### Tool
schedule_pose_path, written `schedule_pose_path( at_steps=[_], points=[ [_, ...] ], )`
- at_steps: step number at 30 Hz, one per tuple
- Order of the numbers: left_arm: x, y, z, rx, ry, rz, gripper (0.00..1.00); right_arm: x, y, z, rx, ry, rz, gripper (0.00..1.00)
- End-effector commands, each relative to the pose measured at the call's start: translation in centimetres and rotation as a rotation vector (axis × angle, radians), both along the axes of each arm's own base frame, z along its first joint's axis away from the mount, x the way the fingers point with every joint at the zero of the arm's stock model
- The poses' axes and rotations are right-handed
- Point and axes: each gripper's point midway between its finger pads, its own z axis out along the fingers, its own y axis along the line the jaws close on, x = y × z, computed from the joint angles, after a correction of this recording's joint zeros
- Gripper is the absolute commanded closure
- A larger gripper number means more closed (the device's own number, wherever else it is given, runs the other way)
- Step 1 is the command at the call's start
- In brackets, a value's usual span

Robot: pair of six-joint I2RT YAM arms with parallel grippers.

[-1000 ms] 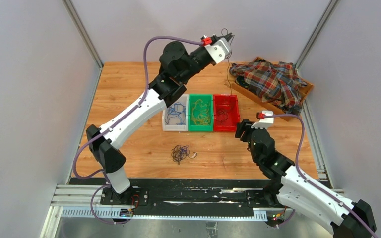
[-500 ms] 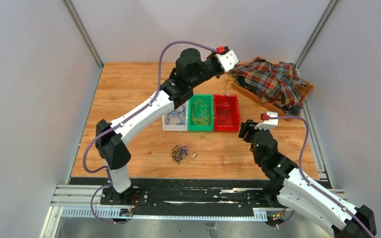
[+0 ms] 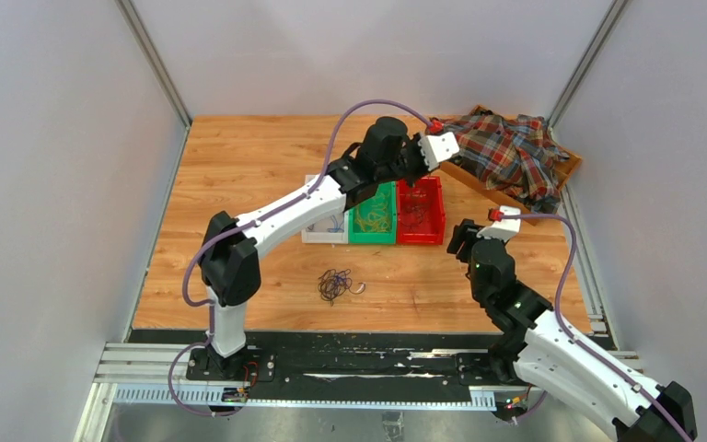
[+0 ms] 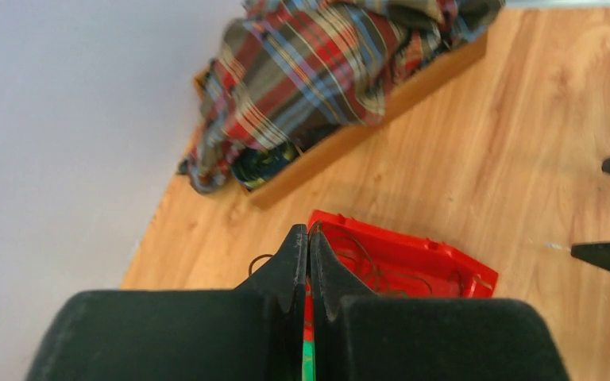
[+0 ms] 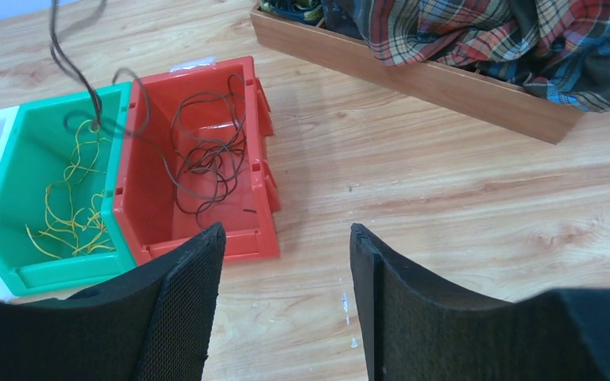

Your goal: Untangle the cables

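A clump of dark and blue cables [image 3: 335, 284] lies on the wooden table in front of the bins. My left gripper [image 3: 410, 177] hangs over the red bin [image 3: 421, 210], shut [image 4: 308, 232] on a thin dark brown cable. That cable [image 5: 75, 67] hangs down to the edge between the green bin [image 5: 16, 159] and the red bin [image 5: 206, 214]. Dark cables [image 5: 206, 163] lie in the red bin and yellow ones [image 5: 71, 214] in the green bin. My right gripper [image 5: 286, 234] is open and empty, low over the table right of the red bin [image 3: 460, 238].
A white bin [image 3: 318, 226] with blue cables stands left of the green bin [image 3: 373, 214], partly under my left arm. A wooden tray [image 3: 479, 180] with a plaid shirt [image 3: 506, 147] sits at the back right. Grey walls close both sides.
My left arm has swung right and down from the back of the table to over the red bin, with the dark cable in its jaws. My right arm shifted slightly right.
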Motion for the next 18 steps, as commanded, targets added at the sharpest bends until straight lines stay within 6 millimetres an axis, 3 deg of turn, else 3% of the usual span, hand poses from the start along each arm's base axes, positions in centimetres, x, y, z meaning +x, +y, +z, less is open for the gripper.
schedule_pose_path(
  at_steps=[1, 9, 18],
  points=[
    [-0.8, -1.2, -3.6, 0.095, 0.080, -0.029, 1.00, 0.4, -1.2, 2.0, 0.043, -0.039, -0.078, 0.41],
    [-0.5, -3.2, -9.1, 0.214, 0.223, -0.086, 1.00, -0.2, -2.5, 2.7, 0.064, -0.050, -0.130, 0.41],
    [0.1, -2.4, -14.4, 0.299, 0.214, -0.066, 1.00, -1.3, -4.3, 4.0, 0.051, -0.073, -0.171, 0.41]
  ],
)
